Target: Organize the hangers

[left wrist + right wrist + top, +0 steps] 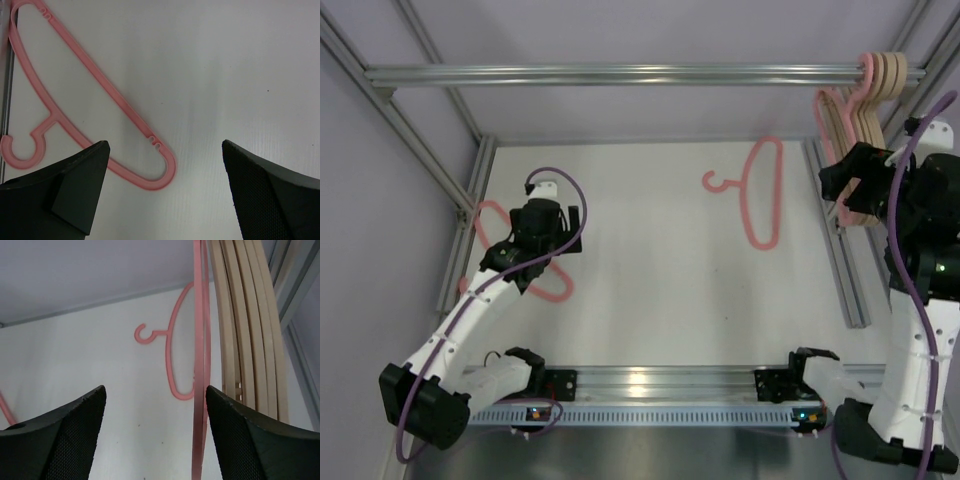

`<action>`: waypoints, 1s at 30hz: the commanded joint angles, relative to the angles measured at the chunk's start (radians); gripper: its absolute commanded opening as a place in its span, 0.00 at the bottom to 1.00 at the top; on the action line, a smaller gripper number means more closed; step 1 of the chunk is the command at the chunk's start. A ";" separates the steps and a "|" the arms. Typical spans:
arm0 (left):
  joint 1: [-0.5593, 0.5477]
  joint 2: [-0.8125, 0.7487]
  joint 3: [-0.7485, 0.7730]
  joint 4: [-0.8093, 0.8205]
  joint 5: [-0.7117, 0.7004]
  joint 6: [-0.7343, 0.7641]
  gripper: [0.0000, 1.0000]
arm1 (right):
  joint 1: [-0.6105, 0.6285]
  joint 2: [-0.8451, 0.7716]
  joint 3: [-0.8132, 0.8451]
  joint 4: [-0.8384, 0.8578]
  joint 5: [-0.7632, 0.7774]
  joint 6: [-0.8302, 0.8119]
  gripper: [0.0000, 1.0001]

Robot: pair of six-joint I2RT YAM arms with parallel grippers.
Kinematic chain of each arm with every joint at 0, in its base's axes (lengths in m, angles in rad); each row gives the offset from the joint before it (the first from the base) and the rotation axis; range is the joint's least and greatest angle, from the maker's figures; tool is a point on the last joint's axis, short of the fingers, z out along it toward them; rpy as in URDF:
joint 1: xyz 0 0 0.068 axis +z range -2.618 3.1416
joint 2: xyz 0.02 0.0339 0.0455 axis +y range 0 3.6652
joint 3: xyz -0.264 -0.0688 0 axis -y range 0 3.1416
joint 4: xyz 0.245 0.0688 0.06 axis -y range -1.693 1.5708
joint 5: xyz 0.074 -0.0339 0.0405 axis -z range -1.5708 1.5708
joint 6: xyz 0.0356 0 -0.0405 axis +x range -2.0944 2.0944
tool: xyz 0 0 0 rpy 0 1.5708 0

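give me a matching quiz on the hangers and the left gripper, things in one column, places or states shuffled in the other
1 beige hangers
2 left pink hanger
3 middle pink hanger
4 left gripper

a jaws open
b hung on the rail
c partly under the left arm
d lying uncovered on the table

Pairs: 1-b, 2-c, 3-d, 4-a

Even, diffuse light from above keeps the white tabletop point(670, 270) bright, with only faint, soft shadows. Glare streaks the silver aluminium rail point(650, 380) at the near edge. In the left wrist view the pink plastic hanger point(90, 90) is sharp. The left gripper's black fingers point(70, 195) read dark. In the right wrist view the hanging beige plastic hangers point(250, 340) look slightly soft.
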 commanded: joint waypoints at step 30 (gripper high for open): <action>0.061 0.000 -0.015 0.032 -0.003 -0.030 0.98 | 0.769 0.357 -0.518 0.626 0.303 0.039 0.83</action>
